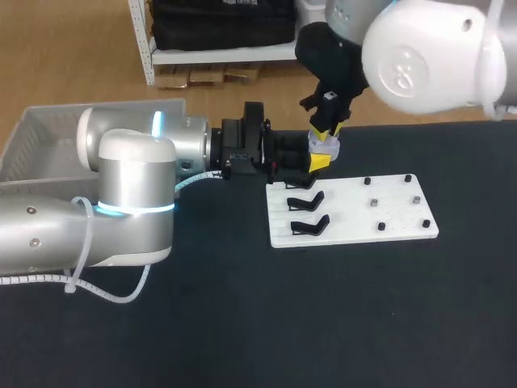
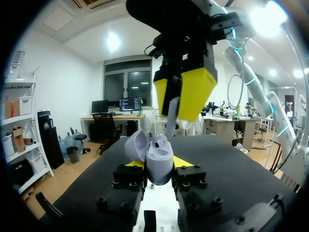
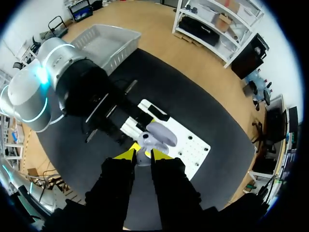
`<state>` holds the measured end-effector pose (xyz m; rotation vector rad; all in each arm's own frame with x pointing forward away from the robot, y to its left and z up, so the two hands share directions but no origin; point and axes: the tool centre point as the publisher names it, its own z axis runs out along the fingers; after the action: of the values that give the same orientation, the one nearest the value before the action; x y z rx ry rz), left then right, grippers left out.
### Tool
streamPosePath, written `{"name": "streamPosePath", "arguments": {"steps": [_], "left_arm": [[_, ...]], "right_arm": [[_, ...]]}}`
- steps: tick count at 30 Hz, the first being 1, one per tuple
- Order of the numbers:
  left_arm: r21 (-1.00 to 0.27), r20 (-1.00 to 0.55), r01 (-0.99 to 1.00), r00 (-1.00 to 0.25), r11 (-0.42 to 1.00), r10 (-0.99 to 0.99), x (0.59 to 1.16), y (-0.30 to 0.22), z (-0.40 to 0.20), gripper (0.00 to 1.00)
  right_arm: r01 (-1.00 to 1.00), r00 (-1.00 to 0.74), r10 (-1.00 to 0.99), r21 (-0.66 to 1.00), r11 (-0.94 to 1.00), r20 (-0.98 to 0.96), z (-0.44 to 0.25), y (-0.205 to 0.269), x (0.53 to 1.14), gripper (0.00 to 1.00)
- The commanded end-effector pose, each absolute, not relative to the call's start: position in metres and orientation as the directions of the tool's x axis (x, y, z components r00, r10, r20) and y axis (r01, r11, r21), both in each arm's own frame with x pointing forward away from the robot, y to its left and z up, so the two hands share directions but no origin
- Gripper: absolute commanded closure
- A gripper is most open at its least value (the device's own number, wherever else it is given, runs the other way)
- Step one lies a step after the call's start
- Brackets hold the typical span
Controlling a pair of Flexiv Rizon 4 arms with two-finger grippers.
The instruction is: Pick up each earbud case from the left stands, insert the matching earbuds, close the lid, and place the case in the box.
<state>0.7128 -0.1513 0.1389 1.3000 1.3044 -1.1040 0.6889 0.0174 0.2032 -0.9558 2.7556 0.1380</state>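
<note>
My left gripper (image 1: 318, 162) is shut on a lavender earbud case (image 1: 327, 149) and holds it over the far left corner of the white board (image 1: 355, 212). In the left wrist view the case (image 2: 161, 157) sits between the yellow tips with its lid (image 2: 136, 145) swung open. My right gripper (image 1: 325, 133) hangs just above it, fingers pointing down. They are shut on a pale earbud (image 2: 171, 118) whose lower end meets the open case. The right wrist view shows the earbud (image 3: 141, 158) between the yellow tips, over the case (image 3: 157, 139).
Black stands (image 1: 308, 200) line the board's left side; the two nearest hold nothing. Small dark pegs (image 1: 381, 228) dot its right side. A grey mesh box (image 1: 40, 139) stands at the table's far left, behind my left arm (image 1: 129, 194).
</note>
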Motion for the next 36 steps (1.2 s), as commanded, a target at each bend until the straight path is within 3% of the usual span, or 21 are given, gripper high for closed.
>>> {"name": "streamPosePath", "arguments": {"steps": [1, 36], "left_arm": [[0.031, -0.991, 0.999, 0.026, 0.032, 0.131, 0.711, -0.151, 0.137, 1.0], [0.031, -0.991, 0.999, 0.026, 0.032, 0.131, 0.711, -0.151, 0.137, 1.0]], "right_arm": [[-0.621, -0.765, -0.601, 0.019, 0.784, -0.23, 0.199, 0.02, 0.694, 1.0], [-0.625, -0.763, -0.611, 0.001, 0.781, -0.212, 0.183, 0.026, 0.704, 1.0]]}}
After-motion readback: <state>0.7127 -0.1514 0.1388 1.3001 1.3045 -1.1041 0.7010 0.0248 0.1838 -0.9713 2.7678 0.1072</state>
